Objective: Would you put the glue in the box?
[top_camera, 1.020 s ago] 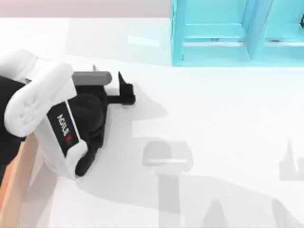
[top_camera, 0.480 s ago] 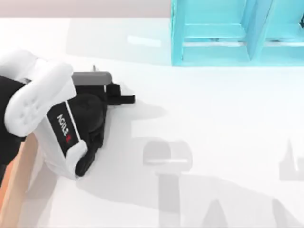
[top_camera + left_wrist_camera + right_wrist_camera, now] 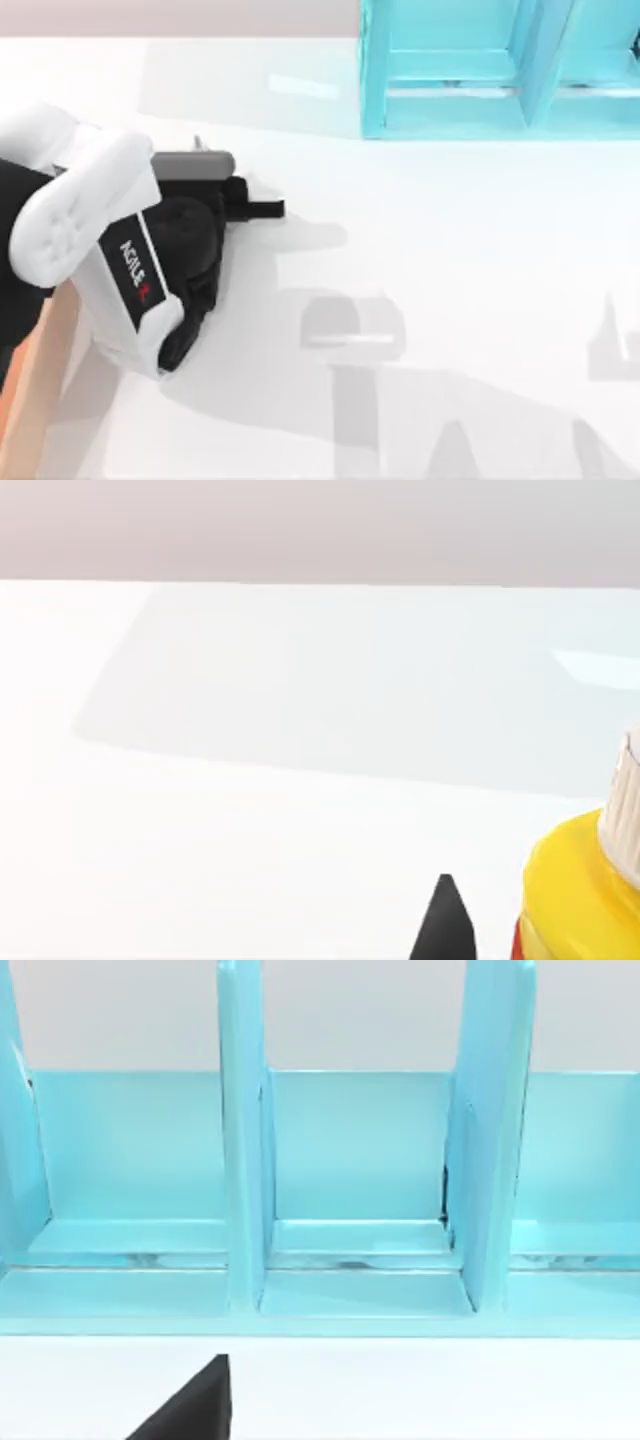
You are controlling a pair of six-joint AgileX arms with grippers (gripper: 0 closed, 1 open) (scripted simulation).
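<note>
Since a second ago, the left gripper (image 3: 255,208) has drawn its black fingers together at the top view's left-centre, and it now pinches the glue (image 3: 585,890), whose yellow shoulder shows beside a fingertip (image 3: 444,920) in the left wrist view. White arm housing reads "AGILE". Box (image 3: 30,400) edge peeks in at lower left. Turquoise shelf unit (image 3: 500,70) sits upper right. Right gripper (image 3: 190,1405): cannot tell.
</note>
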